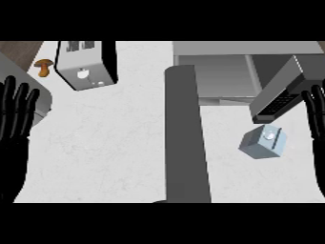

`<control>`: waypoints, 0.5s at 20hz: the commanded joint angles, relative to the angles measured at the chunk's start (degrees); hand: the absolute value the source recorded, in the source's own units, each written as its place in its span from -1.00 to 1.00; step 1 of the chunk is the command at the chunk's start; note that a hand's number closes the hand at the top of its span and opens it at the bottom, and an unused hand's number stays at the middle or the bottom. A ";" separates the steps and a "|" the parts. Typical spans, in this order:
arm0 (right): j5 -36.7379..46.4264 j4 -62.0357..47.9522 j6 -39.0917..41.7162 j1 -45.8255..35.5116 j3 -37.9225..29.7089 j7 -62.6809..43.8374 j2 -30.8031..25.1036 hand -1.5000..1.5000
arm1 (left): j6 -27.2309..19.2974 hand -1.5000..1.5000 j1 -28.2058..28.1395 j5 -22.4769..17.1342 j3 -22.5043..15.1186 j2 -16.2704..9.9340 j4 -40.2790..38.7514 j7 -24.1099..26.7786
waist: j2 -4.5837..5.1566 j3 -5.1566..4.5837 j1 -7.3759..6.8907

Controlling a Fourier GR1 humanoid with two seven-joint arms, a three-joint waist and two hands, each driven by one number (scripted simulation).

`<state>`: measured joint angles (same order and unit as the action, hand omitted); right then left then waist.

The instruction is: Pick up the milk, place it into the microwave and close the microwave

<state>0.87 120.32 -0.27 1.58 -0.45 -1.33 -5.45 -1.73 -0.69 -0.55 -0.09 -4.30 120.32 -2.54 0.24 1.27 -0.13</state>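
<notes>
- Head view: no readable writing anywhere.
- One milk carton [262, 142] on counter [116, 143], just below microwave [225, 76] control panel.
- One toaster [86, 64], one mushroom [44, 67].
- Left hand [6, 119], right hand [324, 119]: fingers straight, holding nothing.

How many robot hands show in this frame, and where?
2. The left hand is at the view's left edge, open with fingers up, and the right hand at the right edge, also open, beside the microwave control panel.
</notes>
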 commanded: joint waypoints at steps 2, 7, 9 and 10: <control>1.32 -0.44 -0.89 -1.95 -1.00 1.45 0.12 -1.00 | 4.99 -1.00 -1.46 -3.36 3.01 -2.87 -2.61 5.14 | -0.26 -1.30 0.01; -2.23 -5.99 -3.90 -8.45 -2.08 0.75 4.07 -1.00 | 3.37 -1.00 2.95 -4.37 2.29 -0.64 -8.62 1.05 | -0.08 -1.26 -0.05; -5.84 -1.97 -2.63 -10.48 -5.09 -5.84 1.00 -1.00 | 6.37 -1.00 0.39 -6.09 2.41 -0.90 -9.96 5.46 | -0.24 -1.30 0.10; -5.71 -2.34 -2.69 -11.50 -5.34 -5.73 0.55 -1.00 | 4.06 -1.00 2.36 -3.75 0.67 0.73 -10.86 3.90 | -0.24 -1.28 0.16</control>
<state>-2.19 117.67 -2.39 -7.20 -4.41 -3.70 -4.90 2.65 1.28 -4.13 1.20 -5.09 112.74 1.07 0.06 0.09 -0.04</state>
